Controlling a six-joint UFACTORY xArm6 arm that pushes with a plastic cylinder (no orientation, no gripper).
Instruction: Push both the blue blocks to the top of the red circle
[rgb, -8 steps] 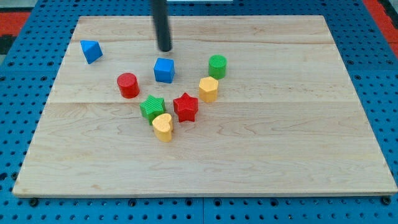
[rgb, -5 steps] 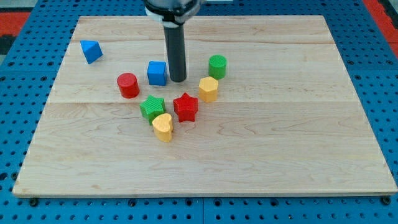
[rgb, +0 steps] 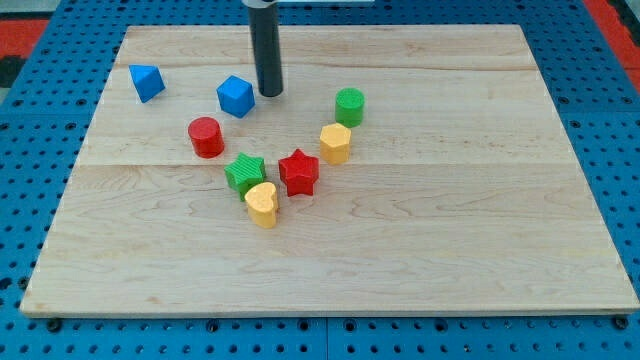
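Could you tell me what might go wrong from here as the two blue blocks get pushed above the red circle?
My tip sits just to the view's right of the blue cube; pushing on could send it past the spot above the red circle. The cube lies turned, so an off-centre push may spin it away. The other blue block sits near the board's left edge and could slide off.

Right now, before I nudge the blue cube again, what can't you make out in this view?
- Arm above the rod: cut off by the view's top edge; only my rod and the bottom of its mount show.
- Contact between tip and blue cube: too close to tell.
- Yellow block overlaps the green star; the star's lower edge is hidden.
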